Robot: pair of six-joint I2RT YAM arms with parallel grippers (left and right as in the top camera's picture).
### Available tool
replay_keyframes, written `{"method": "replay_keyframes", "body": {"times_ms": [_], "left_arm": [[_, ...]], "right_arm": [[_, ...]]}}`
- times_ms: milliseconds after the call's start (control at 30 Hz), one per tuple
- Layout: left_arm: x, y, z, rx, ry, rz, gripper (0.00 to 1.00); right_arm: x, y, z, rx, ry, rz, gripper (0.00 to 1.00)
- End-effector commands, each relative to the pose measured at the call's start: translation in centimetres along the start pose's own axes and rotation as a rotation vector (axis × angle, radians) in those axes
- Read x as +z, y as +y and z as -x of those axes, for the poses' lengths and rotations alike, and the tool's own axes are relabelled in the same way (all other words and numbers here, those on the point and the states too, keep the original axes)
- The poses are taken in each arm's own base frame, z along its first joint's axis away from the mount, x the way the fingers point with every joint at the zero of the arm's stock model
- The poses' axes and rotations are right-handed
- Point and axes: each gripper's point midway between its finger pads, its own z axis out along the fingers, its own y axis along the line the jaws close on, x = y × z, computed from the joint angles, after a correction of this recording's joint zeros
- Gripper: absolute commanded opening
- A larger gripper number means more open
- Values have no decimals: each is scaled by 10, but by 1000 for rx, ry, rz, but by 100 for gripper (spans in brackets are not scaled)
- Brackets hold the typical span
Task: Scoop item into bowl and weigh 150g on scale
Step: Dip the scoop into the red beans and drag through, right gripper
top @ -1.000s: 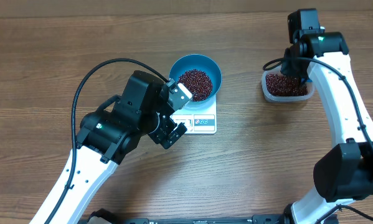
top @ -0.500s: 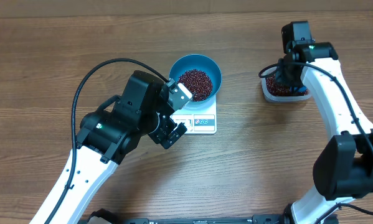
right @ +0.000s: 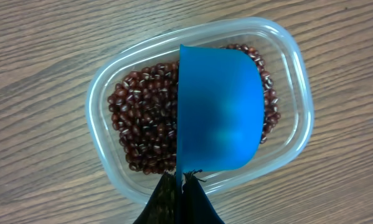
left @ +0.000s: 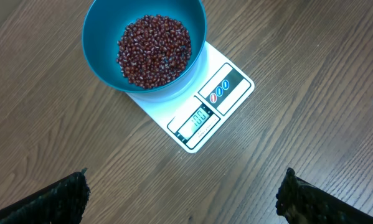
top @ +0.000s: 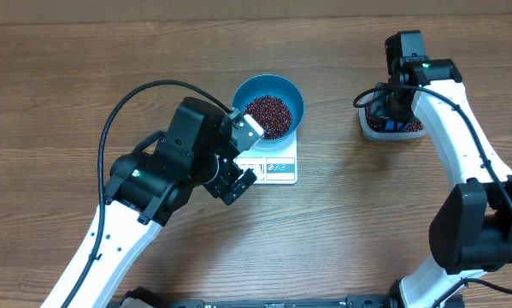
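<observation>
Table (top: pixel 341 222): the far edge shows along the top of the overhead view. A broad stretch of bare wood separates the scale (left: pixel 220 93) from the tub (right: pixel 105 93); the two are well apart.

Bowl (top: pixel 268 85) sits on the back part of the scale and overhangs its far end. The display and three buttons in front are uncovered. The display is lit, but its digits are too blurred to read with confidence. Beans (left: pixel 154 50) lie heaped in the bottom of the bowl, with blue wall bare all around them.

Left gripper (left: pixel 183 186): jaws spread wide, nothing between them. Both fingers (left: pixel 55 199) show only at the lower corners of the wrist view. Scale and bowl lie ahead of the gap, not inside it. The left arm comes up from the near left, wrist bent down just beside the scale's front-left corner, with a black cable (top: pixel 123 107) looping over it.

Right gripper (right: pixel 181 179): jaws pinched tight on the scoop (right: pixel 220 112) at its handle end. The scoop lies over the right half of the tub, inside the rim line, with more beans showing to its left and around its edge. I cannot tell whether its mouth faces up or down. The right arm runs up the table's right side to the tub at far right.
</observation>
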Motion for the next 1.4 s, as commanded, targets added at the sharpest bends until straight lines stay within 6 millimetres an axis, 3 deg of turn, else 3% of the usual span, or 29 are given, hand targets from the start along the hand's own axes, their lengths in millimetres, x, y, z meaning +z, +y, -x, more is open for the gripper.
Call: {"method": "replay_keyframes", "body": {"times_ms": [0, 300, 767, 1100, 1367], "left_arm": [[-6, 5, 7, 15, -25, 19, 99], [-6, 5, 7, 15, -25, 19, 100], [-6, 5, 7, 15, -25, 19, 99], [-6, 5, 7, 15, -25, 19, 100], [-6, 5, 7, 15, -25, 19, 100]], "right_arm": [[6, 12, -7, -16, 19, 27, 4], [16, 17, -22, -32, 57, 39, 4], [5, 47, -15, -24, 57, 213, 4], [4, 25, -2, 42, 45, 203, 4], [3, 14, -1, 148, 106, 370, 4]]}}
